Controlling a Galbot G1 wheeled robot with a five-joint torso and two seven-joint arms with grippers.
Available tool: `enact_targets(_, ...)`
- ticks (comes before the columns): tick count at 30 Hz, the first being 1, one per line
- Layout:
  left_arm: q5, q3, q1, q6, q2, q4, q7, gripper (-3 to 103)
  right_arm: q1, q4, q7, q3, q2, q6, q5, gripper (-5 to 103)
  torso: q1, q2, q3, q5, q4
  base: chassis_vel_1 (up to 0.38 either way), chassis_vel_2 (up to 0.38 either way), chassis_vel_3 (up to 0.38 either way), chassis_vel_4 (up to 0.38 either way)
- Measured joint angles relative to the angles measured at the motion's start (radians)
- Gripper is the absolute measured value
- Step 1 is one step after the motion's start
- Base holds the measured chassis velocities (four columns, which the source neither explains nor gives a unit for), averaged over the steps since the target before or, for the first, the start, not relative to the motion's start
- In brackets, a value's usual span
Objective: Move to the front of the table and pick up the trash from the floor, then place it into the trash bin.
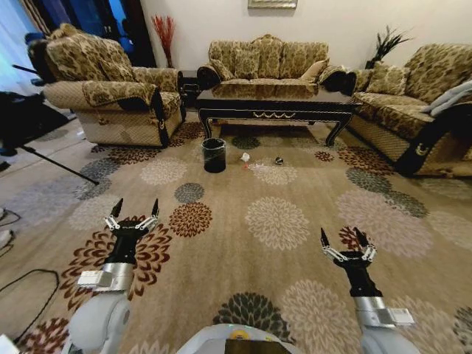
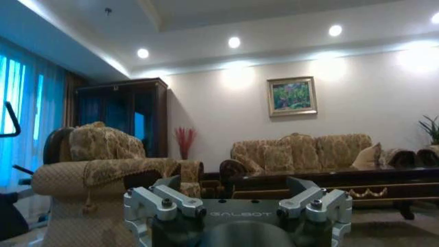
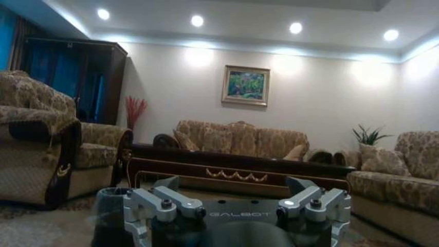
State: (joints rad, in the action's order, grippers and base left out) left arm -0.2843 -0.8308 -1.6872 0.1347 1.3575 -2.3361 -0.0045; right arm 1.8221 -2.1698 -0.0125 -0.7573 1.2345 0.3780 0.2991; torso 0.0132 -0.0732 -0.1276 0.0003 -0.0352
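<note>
The long dark table [image 1: 273, 103] stands at the far end of the carpet, before the middle sofa; it also appears in the left wrist view as the table [image 2: 384, 180] and in the right wrist view as the table [image 3: 233, 167]. On the floor in front of it sits the black trash bin [image 1: 214, 155]. To the bin's right lies the trash: a white paper wad [image 1: 245, 157], a clear bottle [image 1: 259, 167] and a dark scrap [image 1: 279, 160]. My left gripper [image 1: 133, 208] and right gripper [image 1: 341, 237] are both open and empty, held low, well short of the trash.
An armchair [image 1: 110, 88] stands at the left and a sofa [image 1: 413, 110] at the right, flanking the table. A tripod leg [image 1: 51, 162] and cables [image 1: 22, 284] lie at the far left. The floral carpet [image 1: 251, 221] stretches between me and the trash.
</note>
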Motion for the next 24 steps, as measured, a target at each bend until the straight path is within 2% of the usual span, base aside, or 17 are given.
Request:
enact_targets(6,0.007,-0.003,-0.011,0.006,0.011,-0.010,0.003,100,-0.012,0.017,0.002,0.009,-0.001,0.004,0.000,100,0.000,-0.002,-0.002,-0.0004,0.0005,-0.274,0.259,0.235,-0.271)
enact_targets(19,0.008,-0.016,-0.023,0.015,0.009,-0.013,0.006,100,-0.034,0.038,0.003,0.023,-0.002,0.004,0.000,100,0.001,-0.004,-0.003,0.0003,0.0003,-0.361,0.351,0.367,-0.351)
enact_targets(21,0.006,-0.017,-0.023,0.015,0.007,-0.013,0.006,100,-0.035,0.038,0.003,0.023,-0.001,0.005,0.000,100,0.001,-0.005,-0.004,-0.0011,0.0004,-0.387,0.384,0.343,-0.379)
enact_targets(24,0.004,-0.017,-0.024,0.015,0.005,-0.013,0.006,100,-0.038,0.040,0.003,0.024,0.001,0.005,0.001,100,0.001,-0.005,-0.004,0.0002,0.0001,-0.340,0.341,0.330,-0.344)
